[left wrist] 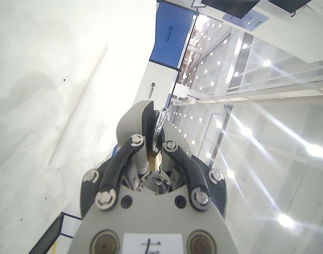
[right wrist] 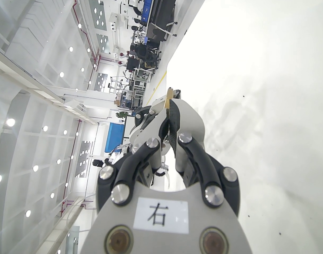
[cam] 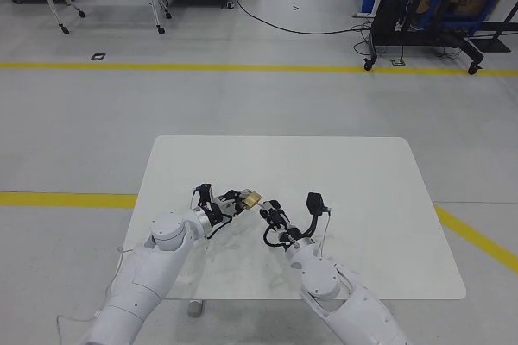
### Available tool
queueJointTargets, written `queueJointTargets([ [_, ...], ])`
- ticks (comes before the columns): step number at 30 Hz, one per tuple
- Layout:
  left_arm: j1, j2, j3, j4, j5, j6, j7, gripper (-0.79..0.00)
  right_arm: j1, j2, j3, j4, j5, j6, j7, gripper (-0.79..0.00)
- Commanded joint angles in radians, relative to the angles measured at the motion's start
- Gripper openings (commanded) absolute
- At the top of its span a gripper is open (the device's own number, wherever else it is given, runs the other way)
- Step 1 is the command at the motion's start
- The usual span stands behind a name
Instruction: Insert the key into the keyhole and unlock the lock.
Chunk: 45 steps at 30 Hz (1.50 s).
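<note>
Top view: L gripper (cam: 238, 203) clamped on lock (cam: 253, 198), R gripper (cam: 268, 210) pinching key (right wrist: 168, 98) just beside it.

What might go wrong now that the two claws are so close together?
The left claw seems to pinch the lock by its thin shackle, so it may swivel when the key pushes in. The right claw shows just a sliver of key, so it may slip or go in crooked.

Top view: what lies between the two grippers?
A brass piece, lock or key unclear, fills the gap between left gripper and right gripper, seen in the top view.
</note>
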Motion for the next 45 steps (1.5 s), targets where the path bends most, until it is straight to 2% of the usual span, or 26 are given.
queueJointTargets([
  [1,0.001,0.0,-0.001,-0.002,0.001,0.001,0.0,-0.785,-0.002,-0.002,-0.001,0.0,-0.008,0.0,-0.002,-0.785],
  [7,0.005,0.0,0.001,-0.008,0.011,0.001,-0.01,-0.785,-0.005,-0.008,-0.003,0.004,-0.031,0.005,-0.011,-0.785],
  [17,0.008,-0.003,-0.001,-0.007,-0.004,0.035,0.005,-0.785,-0.013,-0.023,-0.026,0.011,-0.13,0.005,-0.094,-0.785],
  [27,0.007,-0.007,0.0,-0.004,-0.011,0.046,0.015,-0.785,-0.023,-0.033,-0.032,-0.002,-0.164,0.019,-0.078,-0.785],
  [34,0.01,-0.01,-0.001,-0.003,-0.034,0.052,0.015,-0.785,-0.035,-0.042,-0.051,0.008,-0.291,0.033,-0.183,-0.785],
  [39,0.014,-0.013,0.006,-0.007,-0.034,0.062,0.026,-0.785,-0.031,-0.052,-0.06,0.029,-0.312,0.034,-0.198,-0.785],
  [45,0.019,-0.016,-0.008,-0.015,-0.04,0.023,0.071,-0.785,-0.033,-0.06,-0.058,0.035,-0.321,0.034,-0.206,-0.785],
])
